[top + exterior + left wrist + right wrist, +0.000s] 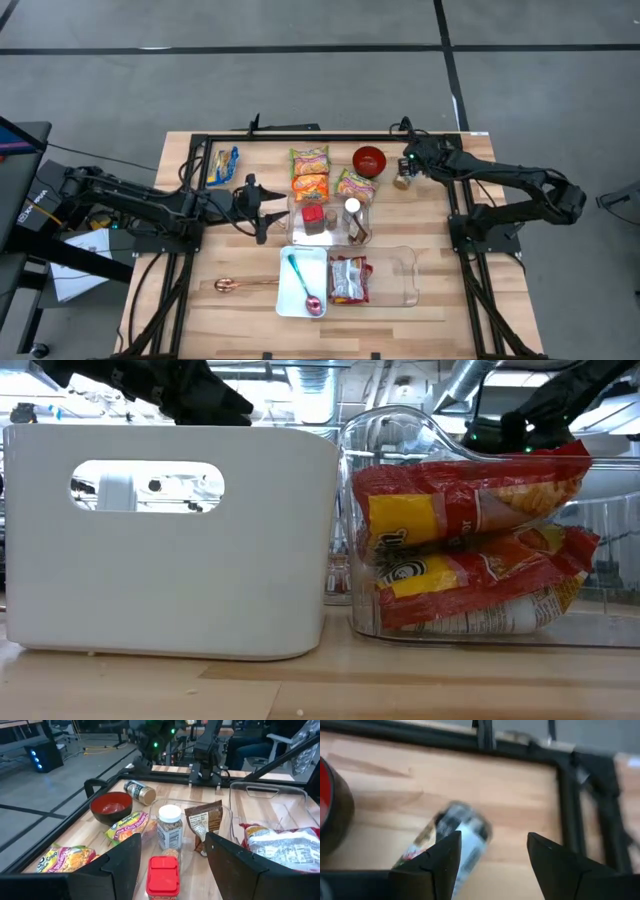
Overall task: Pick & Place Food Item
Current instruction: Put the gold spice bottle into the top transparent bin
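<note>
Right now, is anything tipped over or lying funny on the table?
Yes. A spice jar lies on its side on the bare wood beside the red bowl, while the other jars stand upright in the clear tray. The right pincer hangs open just above it. A copper spoon also lies loose beside the white bin.

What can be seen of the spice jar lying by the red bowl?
The spice jar is a small cylinder with a dark printed label and a dark cap. It lies on its side on the wooden table, just right of the red bowl, apart from it. The right gripper hangs open over it, not gripping.
</note>
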`<action>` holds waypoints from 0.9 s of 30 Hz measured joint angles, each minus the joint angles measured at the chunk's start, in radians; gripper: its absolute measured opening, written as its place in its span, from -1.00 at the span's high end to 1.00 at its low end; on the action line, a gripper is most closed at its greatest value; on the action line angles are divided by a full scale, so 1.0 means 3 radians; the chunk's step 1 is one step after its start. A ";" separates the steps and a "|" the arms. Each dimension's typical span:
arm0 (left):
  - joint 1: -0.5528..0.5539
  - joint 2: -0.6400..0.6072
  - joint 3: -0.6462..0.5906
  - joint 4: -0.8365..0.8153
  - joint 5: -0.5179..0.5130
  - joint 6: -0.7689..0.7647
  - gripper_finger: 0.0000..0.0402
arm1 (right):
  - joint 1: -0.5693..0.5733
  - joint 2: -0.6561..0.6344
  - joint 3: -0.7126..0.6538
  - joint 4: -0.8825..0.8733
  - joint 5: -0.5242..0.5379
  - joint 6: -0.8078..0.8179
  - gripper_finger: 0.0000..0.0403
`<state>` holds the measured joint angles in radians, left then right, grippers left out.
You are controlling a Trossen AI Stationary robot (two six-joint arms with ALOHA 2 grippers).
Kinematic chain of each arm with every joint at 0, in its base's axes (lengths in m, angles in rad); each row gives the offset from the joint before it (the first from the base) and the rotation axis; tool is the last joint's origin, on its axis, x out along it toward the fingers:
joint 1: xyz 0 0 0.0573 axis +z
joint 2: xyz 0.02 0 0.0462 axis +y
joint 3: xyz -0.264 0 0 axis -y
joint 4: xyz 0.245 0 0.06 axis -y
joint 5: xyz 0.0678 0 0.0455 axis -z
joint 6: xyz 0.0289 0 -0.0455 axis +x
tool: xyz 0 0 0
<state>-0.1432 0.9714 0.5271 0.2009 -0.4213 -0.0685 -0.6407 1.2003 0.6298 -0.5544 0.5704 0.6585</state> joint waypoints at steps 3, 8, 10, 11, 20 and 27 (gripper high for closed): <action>0.0000 0.0000 0.0001 0.0066 0.0000 0.0000 -0.06 | -0.0043 0.0000 -0.0090 0.0101 -0.0240 0.0170 -0.10; -0.0008 0.0058 0.0001 0.0094 -0.0002 -0.0001 -0.06 | 0.0072 0.0000 -0.0165 0.0304 -0.0502 0.0433 -0.10; -0.0008 0.0117 0.0004 0.0132 -0.0001 0.0000 -0.06 | 0.0136 0.0000 -0.0165 0.0316 -0.0522 0.0535 -0.10; -0.0008 0.0142 0.0003 0.0113 -0.0001 0.0000 -0.06 | 0.0160 0.0000 -0.0165 0.0309 -0.0522 0.0592 -0.10; -0.0008 0.0336 0.0002 0.0284 0.0027 0.0026 -0.06 | 0.0296 0.0012 -0.0165 0.0244 -0.0515 0.0786 -0.10; -0.0008 0.0337 0.0002 0.0549 0.0430 0.0032 -0.06 | 0.0186 0.0267 -0.0151 0.0371 -0.0544 0.0694 -0.22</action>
<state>-0.1455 1.0725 0.5278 0.3658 -0.2923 -0.0590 -0.5848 1.2805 0.5846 -0.4431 0.4072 0.8668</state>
